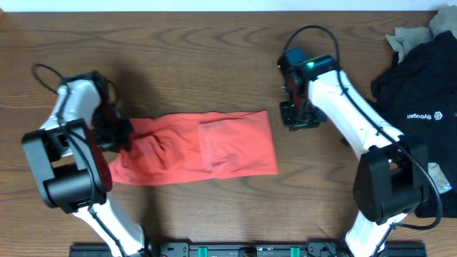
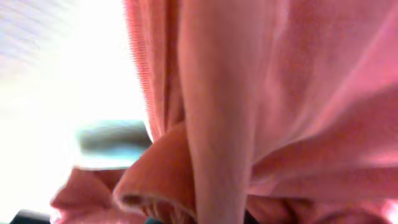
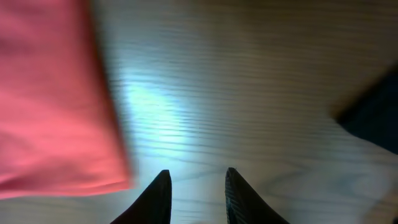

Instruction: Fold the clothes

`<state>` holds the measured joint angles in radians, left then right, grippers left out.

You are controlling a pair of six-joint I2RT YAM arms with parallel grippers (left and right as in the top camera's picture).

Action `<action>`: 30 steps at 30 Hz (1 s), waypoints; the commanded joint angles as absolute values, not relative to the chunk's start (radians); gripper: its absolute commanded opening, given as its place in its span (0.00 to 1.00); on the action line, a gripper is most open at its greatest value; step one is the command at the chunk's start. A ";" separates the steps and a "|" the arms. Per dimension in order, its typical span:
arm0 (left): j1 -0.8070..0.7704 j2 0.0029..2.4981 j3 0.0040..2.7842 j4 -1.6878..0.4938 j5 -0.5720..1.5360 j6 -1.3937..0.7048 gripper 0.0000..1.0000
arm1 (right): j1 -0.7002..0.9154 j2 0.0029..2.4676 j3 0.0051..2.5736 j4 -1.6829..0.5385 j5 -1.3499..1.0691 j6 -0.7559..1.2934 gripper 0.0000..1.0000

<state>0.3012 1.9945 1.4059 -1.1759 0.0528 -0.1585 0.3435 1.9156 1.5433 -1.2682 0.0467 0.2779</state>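
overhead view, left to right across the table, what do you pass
left pincer at the shirt's left end → coral-red shirt → right pincer → black tee

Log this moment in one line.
left tool: at left end of red shirt, grip unclear | right tool: open, empty, over table

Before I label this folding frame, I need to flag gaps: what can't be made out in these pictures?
- Left jaws: overhead, hidden under the left arm and bunched coral-red T-shirt; left wrist view, blurred cloth fills most of the frame.
- Black tee: overhead, cut by the right edge, partly under the right arm.
- Beige cloth: overhead, partly under the black tee.
- Dark patch: right wrist view, blurred, at the edge.
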 commanded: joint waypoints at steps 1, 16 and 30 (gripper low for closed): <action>0.347 1.941 1.524 -1.250 -0.024 -0.205 0.11 | 0.285 1.902 1.554 -1.274 0.082 0.291 0.27; 0.049 1.937 1.692 -1.511 0.265 -0.271 0.06 | 0.228 1.902 1.554 -1.278 0.079 0.291 0.27; -0.304 1.938 1.690 -1.494 0.261 -0.326 0.07 | 0.228 1.902 1.554 -1.285 0.078 0.290 0.27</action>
